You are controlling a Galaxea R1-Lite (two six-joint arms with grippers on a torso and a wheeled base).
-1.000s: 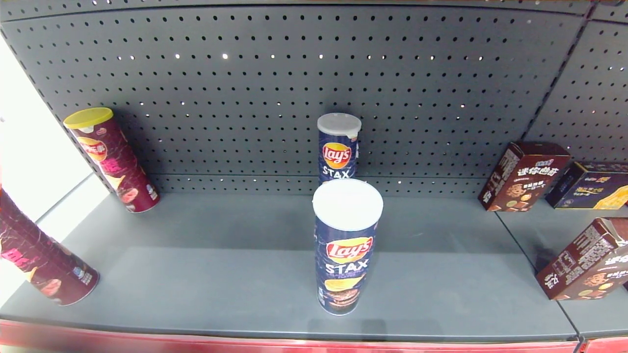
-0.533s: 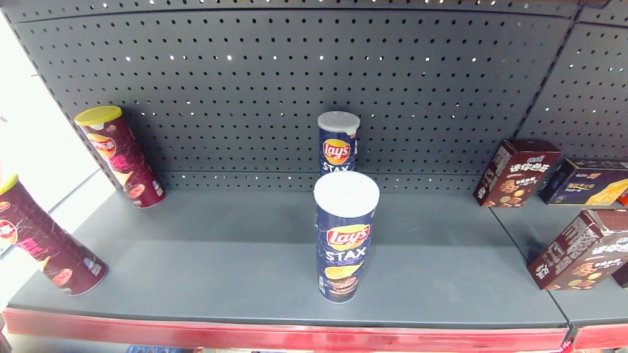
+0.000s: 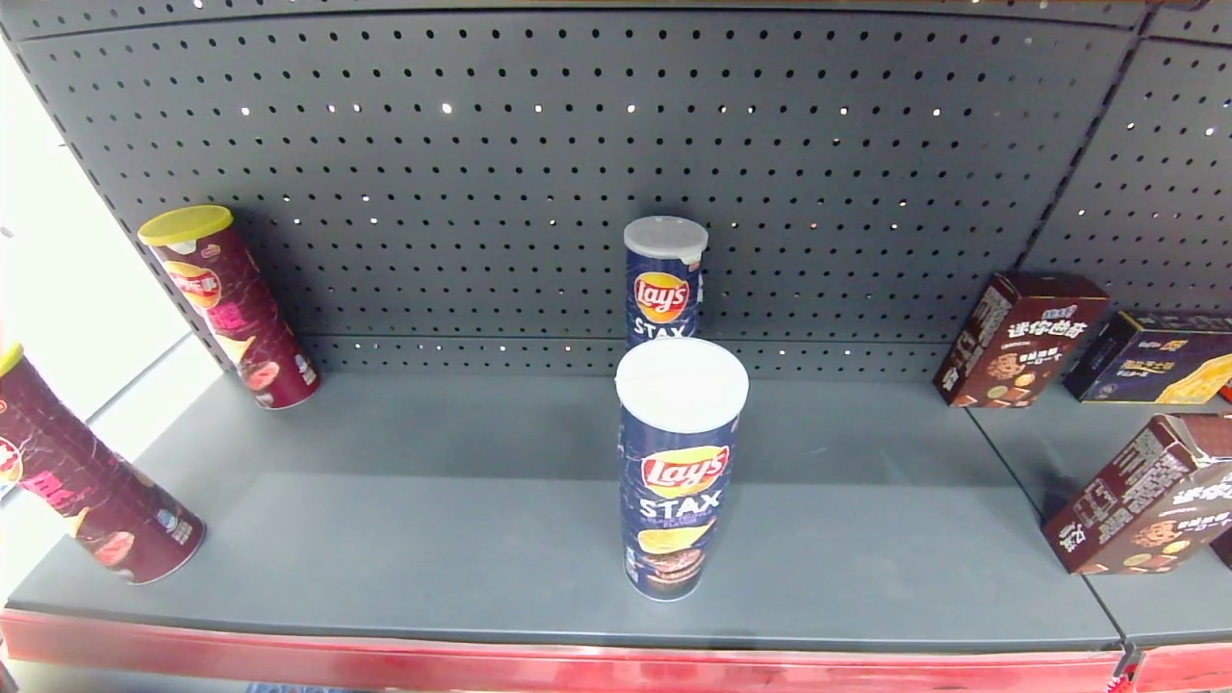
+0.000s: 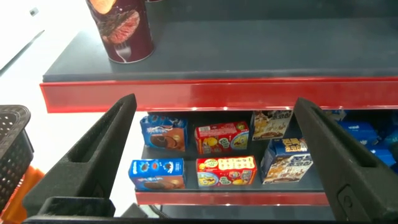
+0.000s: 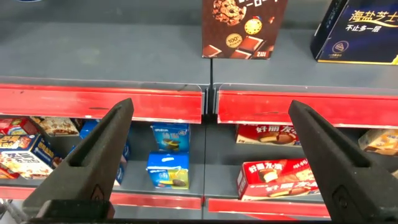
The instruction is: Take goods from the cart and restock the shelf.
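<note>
We see a tall blue chip can (image 3: 679, 472), a cylinder with a smooth white lid, upright mid-way along the matte grey shelf (image 3: 433, 520). Its twin (image 3: 663, 279) stands at 12 o'clock against the perforated back panel (image 3: 866, 192). A maroon can (image 3: 226, 308) stands at 10 o'clock and glossy brown boxes (image 3: 1020, 342) at 2. The left gripper (image 4: 214, 102) and the right gripper (image 5: 211, 104) hang below the shelf edge, black fingers spread wide. A dark mesh basket (image 4: 12, 143), possibly the cart, is beside the left one.

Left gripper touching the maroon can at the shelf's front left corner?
Apart. Left wrist view: the maroon can stands on the shelf, beyond its red front edge, with a plain gap to the open left gripper.
</note>
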